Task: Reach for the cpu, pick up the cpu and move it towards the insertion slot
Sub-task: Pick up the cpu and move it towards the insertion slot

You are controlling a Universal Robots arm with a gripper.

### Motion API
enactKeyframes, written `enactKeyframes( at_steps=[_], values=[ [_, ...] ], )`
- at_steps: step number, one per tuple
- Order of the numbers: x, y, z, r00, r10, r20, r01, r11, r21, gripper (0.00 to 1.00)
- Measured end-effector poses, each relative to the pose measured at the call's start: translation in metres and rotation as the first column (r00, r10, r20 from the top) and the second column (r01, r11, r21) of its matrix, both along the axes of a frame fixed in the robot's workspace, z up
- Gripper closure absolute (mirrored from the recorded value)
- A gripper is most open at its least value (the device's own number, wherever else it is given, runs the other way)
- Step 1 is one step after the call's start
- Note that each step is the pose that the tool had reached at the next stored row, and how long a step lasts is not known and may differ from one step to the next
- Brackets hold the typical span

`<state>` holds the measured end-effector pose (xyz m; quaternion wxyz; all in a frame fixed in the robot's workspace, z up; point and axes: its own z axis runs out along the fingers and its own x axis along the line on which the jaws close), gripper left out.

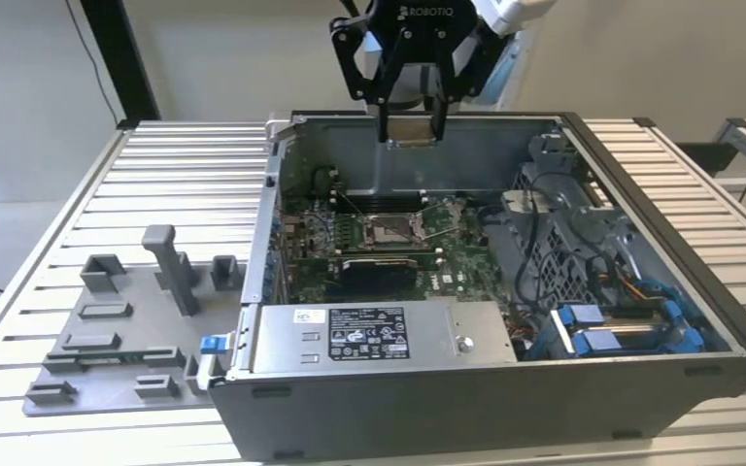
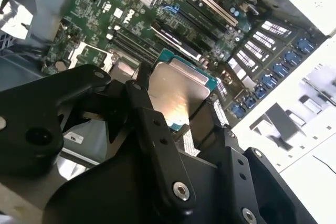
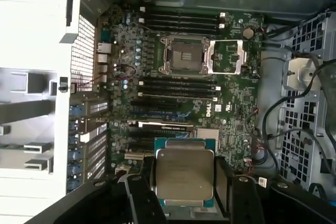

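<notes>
First wrist view showed my claw [image 3: 184, 182] clenched on the cpu [image 3: 185, 178], already lifted above the open case; the insertion slot [image 3: 185, 56] sat well apart, unreached

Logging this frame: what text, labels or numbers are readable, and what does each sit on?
On the gripper body: white brand lettering, not quoted here.
On the power supply: a black label and a white sticker, print too small to read.
On the motherboard: a white logo and tiny markings, too small to read.
On the cpu, held in the gripper: no readable text on its top.
</notes>
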<state>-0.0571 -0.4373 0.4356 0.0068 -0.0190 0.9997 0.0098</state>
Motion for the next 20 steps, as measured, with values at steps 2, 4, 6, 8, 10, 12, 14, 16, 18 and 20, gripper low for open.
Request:
enactKeyframes(
  at_steps=[2,4,6,8,10,12,14,16,18,20],
  values=[
    [0.0002,0.0039,-0.0008,1.0,-0.001,0.0,0.001,1.0,0.0,1.0],
    [0.001,0.0063,-0.0015,1.0,-0.005,-0.0001,0.005,1.0,0.0,1.0],
    [0.0019,0.0082,-0.0024,1.0,-0.009,-0.0001,0.009,1.0,0.0,1.0],
    [0.003,0.0098,-0.0033,0.9999,-0.015,0.0,0.015,0.9999,0.0,1.0],
    [0.0037,0.0117,-0.0047,0.9998,-0.022,0.0,0.022,0.9998,0.0,1.0],
    [0.004,0.0137,-0.0061,0.9996,-0.028,-0.0001,0.028,0.9996,0.0,1.0],
    [0.0041,0.016,-0.0068,0.9994,-0.033,0.0,0.033,0.9994,0.0001,1.0],
    [0.0042,0.0183,-0.0072,0.9993,-0.038,-0.0001,0.038,0.9993,0.0,1.0],
    [0.0042,0.0207,-0.0077,0.9991,-0.043,-0.0001,0.043,0.9991,0.0,1.0],
    [0.0043,0.0238,-0.0082,0.9989,-0.047,-0.0001,0.047,0.9989,0.0,1.0]
  ],
)
